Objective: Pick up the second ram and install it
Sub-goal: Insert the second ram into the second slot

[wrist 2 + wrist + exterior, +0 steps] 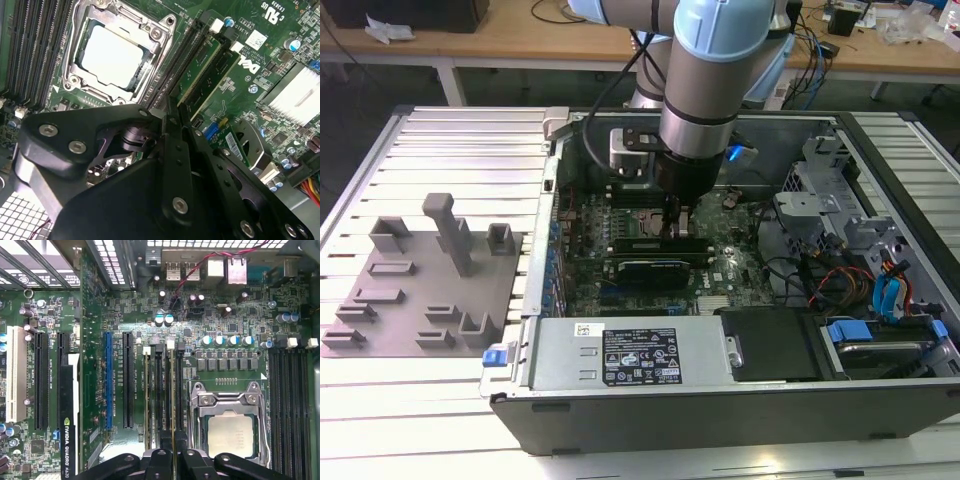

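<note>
The second ram (pixel 172 390) is a thin green stick seen edge-on, standing in a memory slot beside the processor socket (pixel 230 432). My gripper (pixel 173 460) is shut on its middle, one black finger on each side. In the second wrist view the ram (pixel 200 65) runs away from the gripper (pixel 171 107) along its slot. Another ram stick (pixel 146 400) sits two slots over, also seen as a stick (pixel 219 82) beside the held one. In the exterior view the gripper (pixel 675 225) reaches down into the open computer case onto the motherboard.
A graphics card (pixel 655 268) lies just in front of the memory slots. The power supply (pixel 620 365) and drive bay (pixel 875 340) line the case's near side. A grey fixture plate (pixel 420 290) with blocks lies at the exterior view's left. Case walls surround the arm.
</note>
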`<state>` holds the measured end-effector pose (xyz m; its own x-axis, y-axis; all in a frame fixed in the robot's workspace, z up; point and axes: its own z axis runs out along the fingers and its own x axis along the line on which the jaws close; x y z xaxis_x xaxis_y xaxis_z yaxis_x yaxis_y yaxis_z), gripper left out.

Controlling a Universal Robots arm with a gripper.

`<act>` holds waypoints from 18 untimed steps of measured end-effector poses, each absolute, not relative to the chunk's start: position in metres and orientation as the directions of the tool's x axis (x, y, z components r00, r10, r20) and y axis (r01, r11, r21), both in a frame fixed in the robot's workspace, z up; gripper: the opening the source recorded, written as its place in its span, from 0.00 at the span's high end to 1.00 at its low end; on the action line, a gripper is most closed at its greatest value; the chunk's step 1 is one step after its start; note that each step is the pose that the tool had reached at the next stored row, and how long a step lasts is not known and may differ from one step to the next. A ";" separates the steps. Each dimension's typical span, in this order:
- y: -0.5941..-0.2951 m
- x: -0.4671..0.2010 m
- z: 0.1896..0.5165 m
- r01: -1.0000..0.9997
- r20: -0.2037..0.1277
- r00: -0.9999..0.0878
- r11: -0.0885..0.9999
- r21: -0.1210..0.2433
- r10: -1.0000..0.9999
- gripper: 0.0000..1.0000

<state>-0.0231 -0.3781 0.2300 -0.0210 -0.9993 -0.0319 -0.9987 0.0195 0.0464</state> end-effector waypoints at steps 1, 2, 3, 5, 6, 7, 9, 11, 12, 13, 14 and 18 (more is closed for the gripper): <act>-0.378 -0.023 0.230 -0.999 -0.032 -0.021 0.019 0.046 -0.999 0.89; -0.378 -0.023 0.229 -0.999 -0.034 -0.021 0.019 0.046 -0.999 0.89; -0.378 -0.023 0.227 -0.999 -0.034 -0.021 0.019 0.046 -0.999 0.89; -0.378 -0.023 0.226 -0.999 -0.034 -0.021 0.019 0.047 -0.999 0.89; -0.378 -0.023 0.225 -0.999 -0.034 -0.021 0.019 0.047 -0.999 0.89; -0.378 -0.023 0.224 -0.999 -0.034 -0.021 0.019 0.047 -0.999 0.89; -0.378 -0.023 0.223 -0.999 -0.034 -0.021 0.019 0.047 -0.999 0.89; -0.378 -0.023 0.222 -0.999 -0.034 -0.021 0.019 0.047 -0.999 0.89; -0.378 -0.023 0.222 -0.999 -0.034 -0.021 0.019 0.047 -0.999 0.89; -0.378 -0.023 0.222 -0.999 -0.034 -0.021 0.019 0.047 -0.999 0.89; -0.378 -0.023 0.222 -0.999 -0.034 -0.021 0.019 0.046 -0.999 0.89; -0.378 -0.023 0.225 -0.999 -0.034 -0.021 0.019 0.047 -0.999 0.89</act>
<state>-0.0231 -0.3780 0.2255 -0.0210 -0.9992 -0.0344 -0.9987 0.0194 0.0465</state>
